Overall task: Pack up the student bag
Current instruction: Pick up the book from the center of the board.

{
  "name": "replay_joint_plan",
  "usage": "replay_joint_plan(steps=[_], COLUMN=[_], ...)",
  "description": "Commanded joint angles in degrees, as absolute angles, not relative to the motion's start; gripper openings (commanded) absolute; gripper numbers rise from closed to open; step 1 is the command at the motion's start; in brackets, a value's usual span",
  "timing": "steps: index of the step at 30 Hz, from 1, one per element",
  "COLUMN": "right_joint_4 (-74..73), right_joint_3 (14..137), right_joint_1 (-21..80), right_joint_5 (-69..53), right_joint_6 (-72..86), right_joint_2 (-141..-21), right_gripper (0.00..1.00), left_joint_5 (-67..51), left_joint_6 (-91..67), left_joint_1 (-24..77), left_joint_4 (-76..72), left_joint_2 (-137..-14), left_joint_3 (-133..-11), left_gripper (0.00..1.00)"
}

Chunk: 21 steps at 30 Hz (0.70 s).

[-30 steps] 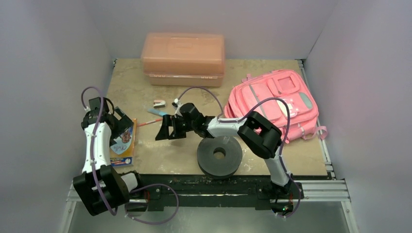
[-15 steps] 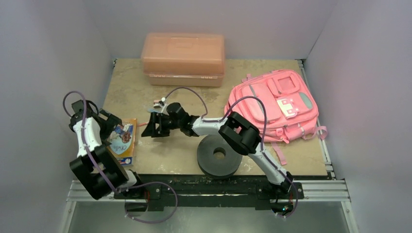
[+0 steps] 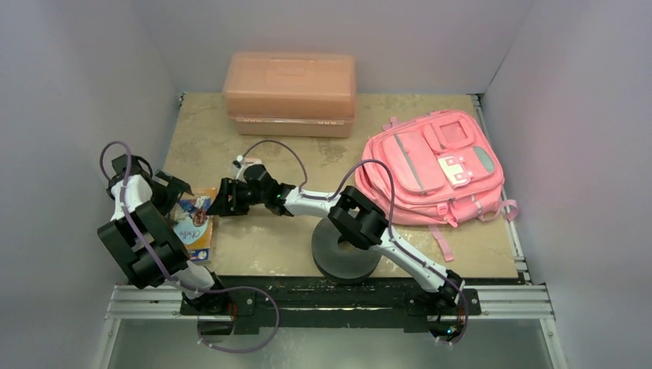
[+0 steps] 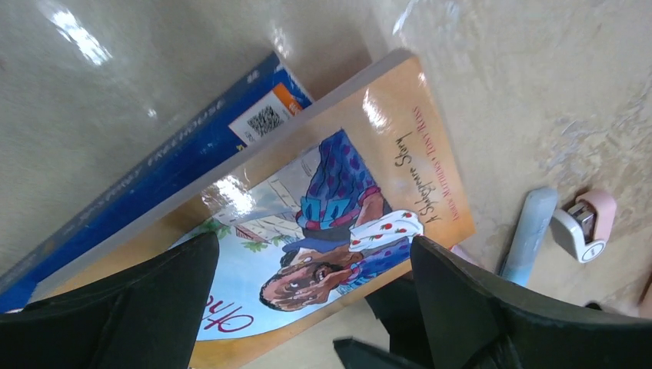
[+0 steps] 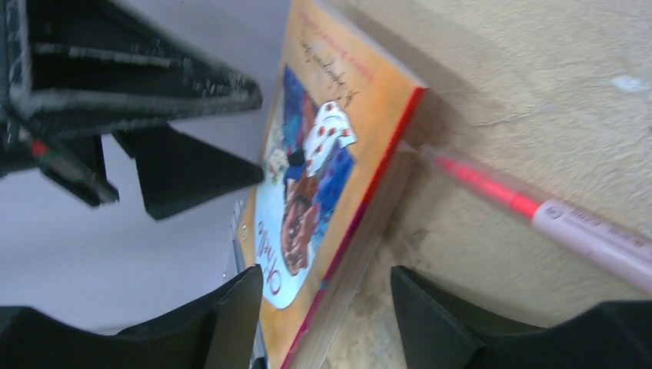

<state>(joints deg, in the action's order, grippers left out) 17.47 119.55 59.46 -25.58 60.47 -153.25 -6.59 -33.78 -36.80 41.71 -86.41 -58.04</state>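
Observation:
The student bag (image 3: 434,163), a bright-pink backpack, lies flat at the right of the table, away from both grippers. An orange-covered book (image 3: 197,231) lies at the left on top of a blue book (image 4: 154,178). My left gripper (image 3: 180,197) hovers open over the far end of the orange book (image 4: 338,192); nothing is between its fingers (image 4: 461,307). My right gripper (image 3: 216,206) reaches across from the right and stands open, its fingers (image 5: 434,323) straddling the orange book's (image 5: 323,169) right edge without touching it.
A pink pen (image 5: 538,211) lies against the book's corner. A pale-blue marker (image 4: 527,234) and a small pink-and-white item (image 4: 586,226) lie just beyond. A salmon plastic box (image 3: 291,92) stands at the back, and a black tape roll (image 3: 346,252) sits near the front.
My right arm has stretched leftward to the orange book's edge, its jaws narrowing. My left arm has swung back and left, keeping its open gripper over the book's far end.

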Motion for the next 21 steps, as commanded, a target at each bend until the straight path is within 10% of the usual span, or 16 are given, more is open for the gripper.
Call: replay_joint_plan(steps=[1, 14, 21], right_joint_4=[15.3, 12.0, 9.7], right_joint_3=[125.5, 128.6, 122.5], right_joint_1=[59.0, 58.4, 57.9], right_joint_5=[-23.9, -21.7, -25.1], right_joint_6=[61.6, 58.5, 56.7], right_joint_2=[-155.9, -155.7, -147.5], right_gripper=[0.62, 0.03, 0.0], left_joint_5=[-13.3, -13.3, -10.4], left_joint_6=[-36.2, -34.5, -31.4], left_joint_1=[-37.3, -33.3, -26.7], left_joint_4=[38.2, 38.4, 38.5], left_joint_2=[-86.3, -81.9, -70.8], left_joint_3=[-54.2, -54.4, -56.0], left_gripper=[0.94, 0.93, 0.94])
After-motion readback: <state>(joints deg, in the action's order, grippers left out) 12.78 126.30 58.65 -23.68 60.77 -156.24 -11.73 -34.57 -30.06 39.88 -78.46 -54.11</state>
